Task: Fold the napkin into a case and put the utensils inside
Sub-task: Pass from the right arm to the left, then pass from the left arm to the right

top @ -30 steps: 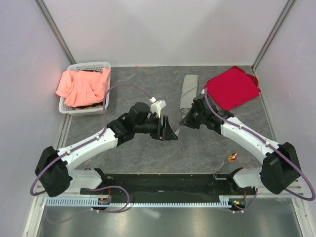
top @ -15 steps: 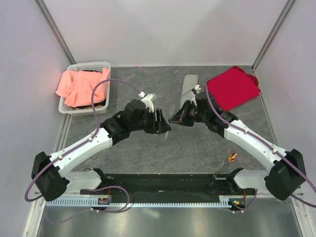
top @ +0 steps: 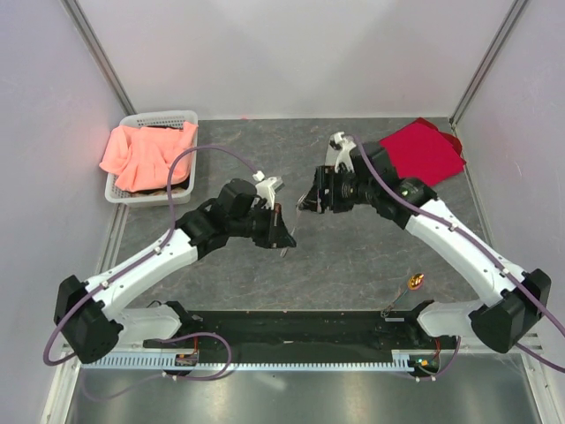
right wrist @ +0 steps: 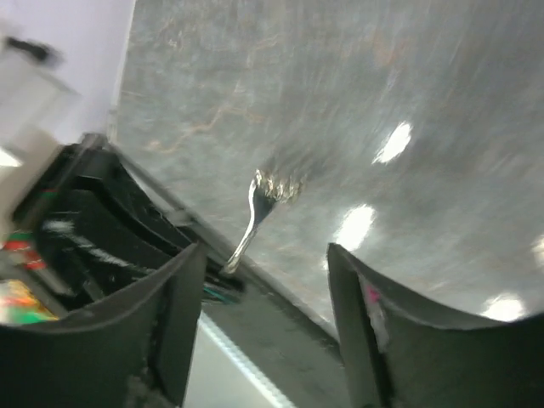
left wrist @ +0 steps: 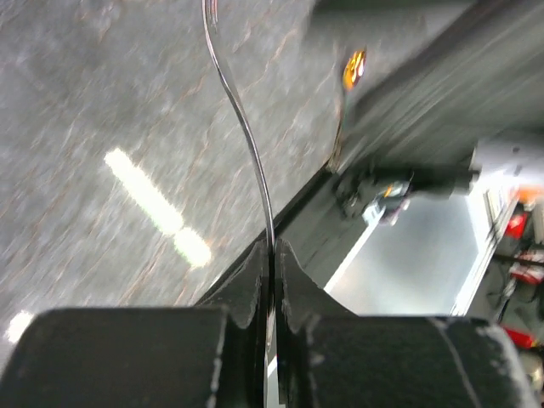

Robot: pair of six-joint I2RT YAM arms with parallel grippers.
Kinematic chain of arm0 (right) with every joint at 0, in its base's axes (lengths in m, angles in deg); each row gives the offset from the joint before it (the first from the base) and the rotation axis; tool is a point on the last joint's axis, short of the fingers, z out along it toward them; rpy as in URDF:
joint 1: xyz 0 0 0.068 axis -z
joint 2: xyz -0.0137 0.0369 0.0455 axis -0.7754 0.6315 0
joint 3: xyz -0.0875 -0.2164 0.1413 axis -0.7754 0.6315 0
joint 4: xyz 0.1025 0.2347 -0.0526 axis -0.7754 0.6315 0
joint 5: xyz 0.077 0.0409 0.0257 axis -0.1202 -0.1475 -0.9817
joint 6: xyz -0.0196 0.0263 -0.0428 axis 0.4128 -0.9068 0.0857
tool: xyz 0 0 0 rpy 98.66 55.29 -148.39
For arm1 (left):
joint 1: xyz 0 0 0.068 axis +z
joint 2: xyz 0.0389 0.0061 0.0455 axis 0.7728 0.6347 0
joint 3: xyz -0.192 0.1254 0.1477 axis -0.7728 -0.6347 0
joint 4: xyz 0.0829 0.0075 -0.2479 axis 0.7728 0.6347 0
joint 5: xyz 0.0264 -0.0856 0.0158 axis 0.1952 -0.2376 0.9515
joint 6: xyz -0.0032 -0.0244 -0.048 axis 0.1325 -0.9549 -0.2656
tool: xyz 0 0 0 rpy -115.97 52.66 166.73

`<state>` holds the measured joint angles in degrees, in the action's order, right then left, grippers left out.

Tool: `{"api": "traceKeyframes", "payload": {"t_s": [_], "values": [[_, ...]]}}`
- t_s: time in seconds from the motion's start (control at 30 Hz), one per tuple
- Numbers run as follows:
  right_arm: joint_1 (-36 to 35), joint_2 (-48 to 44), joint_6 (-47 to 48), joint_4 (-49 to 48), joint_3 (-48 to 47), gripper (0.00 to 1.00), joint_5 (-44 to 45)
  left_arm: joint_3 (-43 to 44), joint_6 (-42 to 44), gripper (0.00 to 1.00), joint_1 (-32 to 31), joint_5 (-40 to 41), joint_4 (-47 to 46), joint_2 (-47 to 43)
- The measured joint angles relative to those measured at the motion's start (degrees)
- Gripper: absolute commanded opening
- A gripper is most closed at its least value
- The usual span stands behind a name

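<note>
The fork point(left wrist: 242, 127) is thin, stiff, light, slick metal and likely to pivot in a pinch, so take it on the flat handle, as here. Left tool point(left wrist: 270, 251) is pressed together on the handle end, tines pointing away, mid frame in the top view. The left arm reaches forward, wrist high over the worktop point(top: 353, 256). Right tool point(right wrist: 263, 255) is spread and holds nothing, just upper right of the fork. A second utensil point(top: 415, 281), orange-ended, lies lower right. The case can't be made out.
</note>
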<state>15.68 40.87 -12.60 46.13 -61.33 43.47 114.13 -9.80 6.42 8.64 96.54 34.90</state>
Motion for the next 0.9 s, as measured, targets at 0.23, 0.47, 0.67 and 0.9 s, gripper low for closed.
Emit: {"api": "traceKeyframes", "payload": {"t_s": [0.23, 0.47, 0.67, 0.9], "values": [[-0.98, -0.66, 29.24, 10.54, -11.04, 0.57, 1.29, 0.48, 9.94, 0.02, 2.97, -6.91, 14.38, -8.59], [-4.85, 3.8, 40.46, 13.16, -10.54, 0.54, -9.57, 1.36, 14.14, 0.02, 2.97, -14.93, 21.0, -14.62], [-8.94, 8.0, 43.8, 14.64, -12.85, 0.41, -15.67, 1.36, 15.54, 0.02, 2.97, -18.23, 23.91, -15.13], [-11.21, 13.97, 46.1, 19.08, -17.9, 0.29, -19.78, 1.36, 16.92, 0.02, 3.34, -18.38, 27.78, -15.74]]}}
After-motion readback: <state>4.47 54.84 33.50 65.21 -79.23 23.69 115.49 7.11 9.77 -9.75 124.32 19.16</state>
